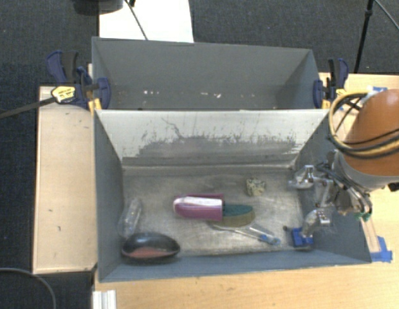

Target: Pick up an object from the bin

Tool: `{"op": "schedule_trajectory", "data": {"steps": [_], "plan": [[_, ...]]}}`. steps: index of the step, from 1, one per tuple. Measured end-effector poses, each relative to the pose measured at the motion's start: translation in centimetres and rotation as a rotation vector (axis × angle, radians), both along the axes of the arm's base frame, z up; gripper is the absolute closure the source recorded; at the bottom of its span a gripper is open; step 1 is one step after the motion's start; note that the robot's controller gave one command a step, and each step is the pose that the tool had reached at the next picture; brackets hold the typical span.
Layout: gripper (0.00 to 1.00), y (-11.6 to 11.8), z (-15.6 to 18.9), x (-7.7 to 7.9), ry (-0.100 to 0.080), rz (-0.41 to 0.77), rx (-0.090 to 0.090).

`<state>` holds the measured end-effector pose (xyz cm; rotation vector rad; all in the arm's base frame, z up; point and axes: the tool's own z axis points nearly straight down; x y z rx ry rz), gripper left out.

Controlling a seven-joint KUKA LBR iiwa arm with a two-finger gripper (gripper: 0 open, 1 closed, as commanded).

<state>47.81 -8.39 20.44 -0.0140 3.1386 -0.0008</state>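
Observation:
My gripper [310, 199] hangs at the bin's right side, just above the floor. It is open, its two metal fingers [302, 178] spread apart with nothing between them. A small blue block [299, 238] lies just below the lower fingertip, at the front right of the floor. A small beige cube-like piece [255, 186] rests to the gripper's left. A thin toothbrush [246, 232] with a blue tip lies on the floor and points toward the blue block.
A magenta brush-like piece [198, 206] lies mid-floor, against a teal and tan oval thing [239, 214]. At the front left are a clear plastic piece [130, 216] and a black oval object [150, 246]. The arm's orange cover and cables sit over the bin's right wall.

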Motion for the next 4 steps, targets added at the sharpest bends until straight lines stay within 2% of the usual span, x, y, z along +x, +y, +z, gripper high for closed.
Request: {"op": "schedule_trajectory", "data": {"steps": [1, 2, 3, 4], "plan": [[0.00, 3.8, -13.4, 1.4, -0.007, 0.161, 0.000], [0.00, 10.0, -10.3, 4.8, -0.003, 0.311, 0.002], [0.00, 11.5, -12.6, 8.0, 0.043, 0.385, -0.005], [0.00, 13.6, -13.1, 8.6, -0.004, 0.262, -0.001]]}}
